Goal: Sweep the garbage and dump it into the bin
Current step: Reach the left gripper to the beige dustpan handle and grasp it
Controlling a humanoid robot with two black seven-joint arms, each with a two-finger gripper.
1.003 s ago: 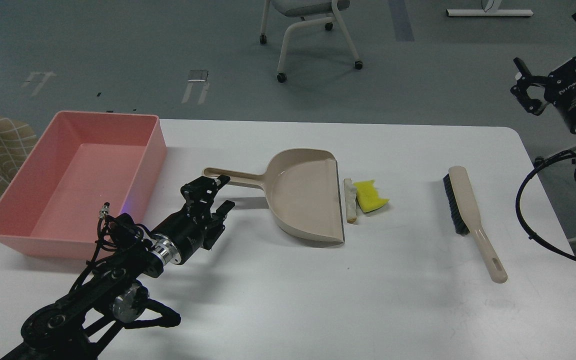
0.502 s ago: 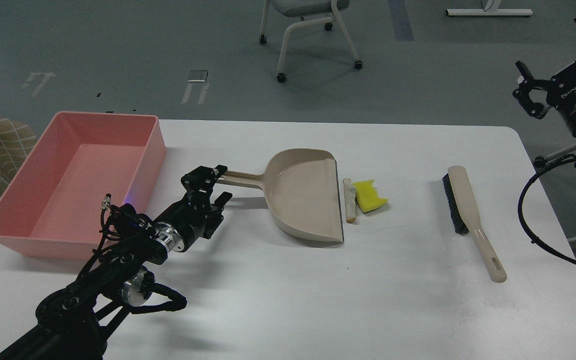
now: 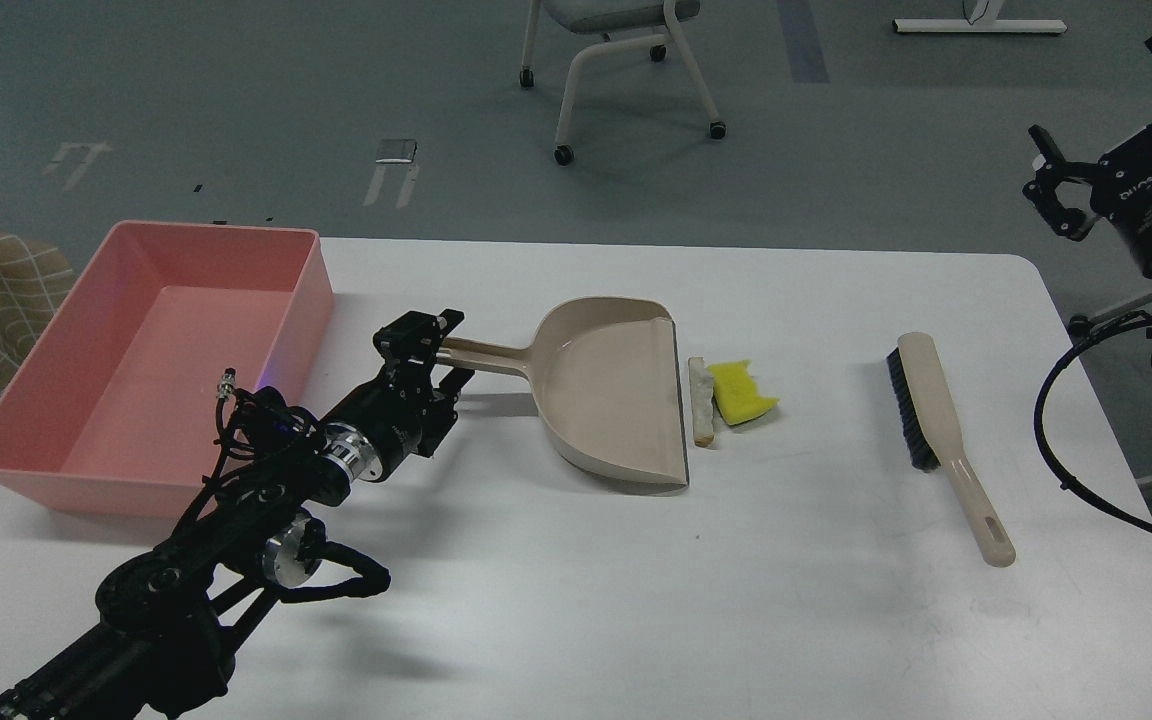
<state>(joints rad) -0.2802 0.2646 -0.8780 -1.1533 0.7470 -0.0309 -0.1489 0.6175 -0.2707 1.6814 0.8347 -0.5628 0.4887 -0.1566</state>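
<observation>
Head view | left fingers [image 3: 436, 345] astride dustpan [image 3: 616, 390] handle, grip unclear | right fingers [image 3: 1101, 140] spread, off-table

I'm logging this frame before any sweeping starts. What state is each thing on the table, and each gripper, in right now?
Pink bin: upright, nothing inside.
Dustpan: flat on table, pan empty.
Bread slice: on table at the dustpan's lip.
Yellow sponge chunk: on table beside the bread.
Brush: lying flat, unheld.
Left gripper: open around the dustpan handle's end.
Right gripper: raised off the table, open, empty.
</observation>
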